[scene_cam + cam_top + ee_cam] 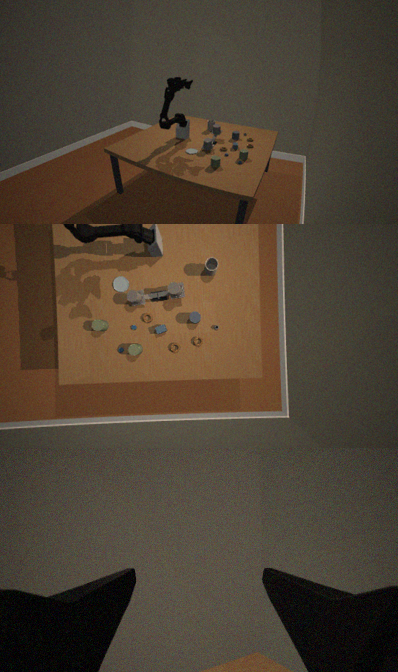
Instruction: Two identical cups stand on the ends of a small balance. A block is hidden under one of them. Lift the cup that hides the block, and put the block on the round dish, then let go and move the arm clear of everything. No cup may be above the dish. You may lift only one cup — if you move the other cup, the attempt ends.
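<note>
The balance (149,296) (213,145) stands mid-table. One grey cup (134,296) (208,144) stands on its end nearer the dish; the matching grey cup (175,288) (216,129) stands on the other end. I cannot tell which end hangs lower. No block shows under either cup. The pale round dish (121,284) (192,151) lies bare beside the nearer cup. My gripper (190,84) (200,574) is open and empty, high above the table and far from the cups. It is out of frame in the top view.
A tall open grey container (211,271) (211,126) stands beyond the balance. On the other side are a blue-grey cylinder (194,317) (235,135), a blue block (161,329) (235,146), two green objects (99,325) (134,349) (215,162) (243,155), several rings and small pieces.
</note>
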`<state>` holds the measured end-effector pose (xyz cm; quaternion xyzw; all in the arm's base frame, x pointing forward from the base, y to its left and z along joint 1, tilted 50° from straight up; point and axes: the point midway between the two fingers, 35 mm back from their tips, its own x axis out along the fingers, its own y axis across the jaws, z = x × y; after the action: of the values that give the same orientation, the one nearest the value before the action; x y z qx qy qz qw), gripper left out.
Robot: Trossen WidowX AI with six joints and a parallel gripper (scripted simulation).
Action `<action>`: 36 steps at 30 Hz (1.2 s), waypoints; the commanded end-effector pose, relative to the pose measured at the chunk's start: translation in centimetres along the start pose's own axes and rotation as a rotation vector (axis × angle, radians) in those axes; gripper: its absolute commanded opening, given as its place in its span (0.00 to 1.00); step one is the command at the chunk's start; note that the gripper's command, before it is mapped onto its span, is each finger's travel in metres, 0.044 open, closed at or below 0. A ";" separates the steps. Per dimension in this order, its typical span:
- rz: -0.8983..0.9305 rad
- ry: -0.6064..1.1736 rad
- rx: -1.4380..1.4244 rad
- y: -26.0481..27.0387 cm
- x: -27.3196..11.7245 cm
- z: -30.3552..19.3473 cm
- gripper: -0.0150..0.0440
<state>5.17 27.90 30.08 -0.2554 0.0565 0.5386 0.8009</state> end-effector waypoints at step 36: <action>-0.867 0.950 0.246 -8.7 0.0 -25.9 1.00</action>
<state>17.13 15.38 11.62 -0.3604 0.3511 0.0410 0.8632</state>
